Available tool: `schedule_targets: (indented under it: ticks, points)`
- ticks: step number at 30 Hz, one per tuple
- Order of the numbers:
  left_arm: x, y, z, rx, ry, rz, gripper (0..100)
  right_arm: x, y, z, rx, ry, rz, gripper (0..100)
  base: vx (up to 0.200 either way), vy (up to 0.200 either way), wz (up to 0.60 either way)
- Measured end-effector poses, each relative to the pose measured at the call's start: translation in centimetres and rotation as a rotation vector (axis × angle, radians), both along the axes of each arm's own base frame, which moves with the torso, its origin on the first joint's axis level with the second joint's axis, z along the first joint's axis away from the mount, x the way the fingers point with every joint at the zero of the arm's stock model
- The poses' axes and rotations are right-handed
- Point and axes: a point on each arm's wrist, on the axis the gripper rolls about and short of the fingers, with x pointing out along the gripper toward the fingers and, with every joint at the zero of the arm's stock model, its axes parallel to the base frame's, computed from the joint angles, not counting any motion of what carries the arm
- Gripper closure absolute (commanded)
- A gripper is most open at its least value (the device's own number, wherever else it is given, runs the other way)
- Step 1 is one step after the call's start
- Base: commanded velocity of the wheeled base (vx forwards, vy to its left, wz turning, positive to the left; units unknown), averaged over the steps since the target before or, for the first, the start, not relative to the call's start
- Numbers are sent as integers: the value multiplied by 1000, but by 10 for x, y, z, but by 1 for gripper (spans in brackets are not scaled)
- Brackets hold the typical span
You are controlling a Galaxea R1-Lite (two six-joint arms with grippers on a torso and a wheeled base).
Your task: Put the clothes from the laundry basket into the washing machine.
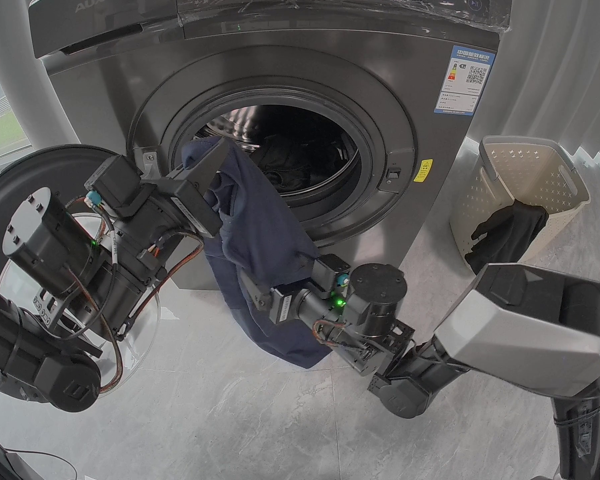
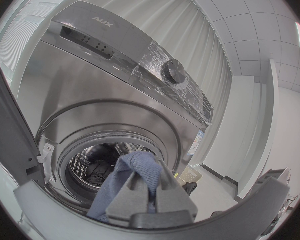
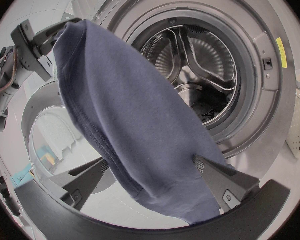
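Hanging before the grey steel washing machine, a navy cotton garment is pinched by the left gripper and hangs between the fingers of the wide-open right gripper; dark clothes lie inside, one black garment hangs from the cream plastic basket.

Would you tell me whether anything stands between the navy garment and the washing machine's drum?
Nothing visible blocks it. The door is swung open, and the drum opening holds only dark clothes inside. The left tool grips the navy garment at the opening's edge; its lower part hangs below it, through the open right tool.
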Motion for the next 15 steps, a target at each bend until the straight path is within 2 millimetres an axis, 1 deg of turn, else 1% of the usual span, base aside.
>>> schedule_targets:
  ticks: [8,12,15]
  points:
    - [0,0,0,1,1,0,100,3,-28,15,-4,2,-52,0,0,0,0]
    - [0,0,0,0,0,0,100,0,-32,17,-12,3,-55,0,0,0,0]
    - [0,0,0,0,0,0,100,-6,-30,15,-18,5,-40,0,0,0,0]
